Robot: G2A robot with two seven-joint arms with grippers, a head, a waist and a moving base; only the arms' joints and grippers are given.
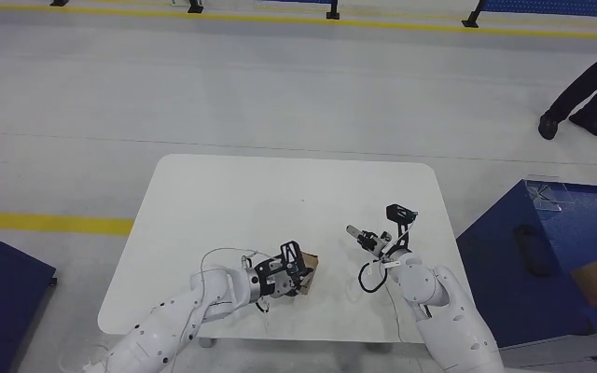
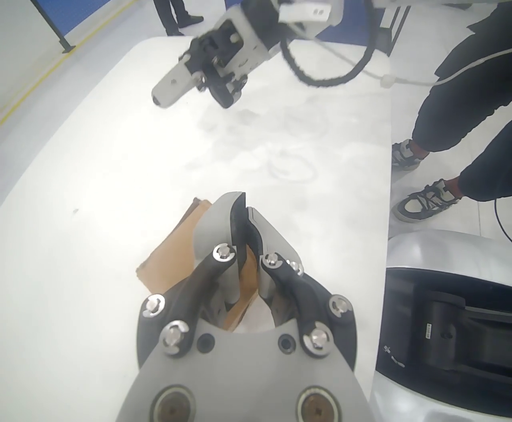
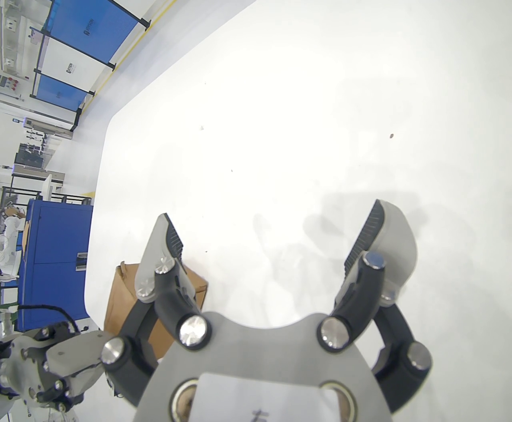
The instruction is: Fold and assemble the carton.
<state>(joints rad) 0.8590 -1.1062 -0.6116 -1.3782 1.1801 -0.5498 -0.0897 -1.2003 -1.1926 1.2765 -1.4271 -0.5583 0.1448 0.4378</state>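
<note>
While the left gripper (image 2: pixel 245 206) pinches it, the brown carton (image 2: pixel 172 255) sits at the near side of the white table (image 1: pixel 280 186), roughly mid-width. I see plain cardboard, with no print on the faces turned to me. In the left wrist view the two fingers (image 2: pixel 218 227) are nearly together at their tips, with a cardboard wall clamped between the pads lower down. I cannot tell whether the carton's base touches the tabletop.

From above, the carton (image 1: pixel 310 264) pokes out just past the left gripper (image 1: pixel 295 268). The right gripper (image 1: pixel 378 222) is near it but apart, over bare table. My right wrist view gives me that gripper (image 3: pixel 272 215) spread wide, nothing between its ribbed pads. It also shows the carton (image 3: pixel 120 295) standing at the table's near side, and the left gripper (image 3: pixel 68 359) beside it.

As for writing, a white sticker (image 3: pixel 260 399) on the right gripper's base carries a mark I can't make out. The blue panels (image 3: pixel 96 28) beyond the table bear small white print.
</note>
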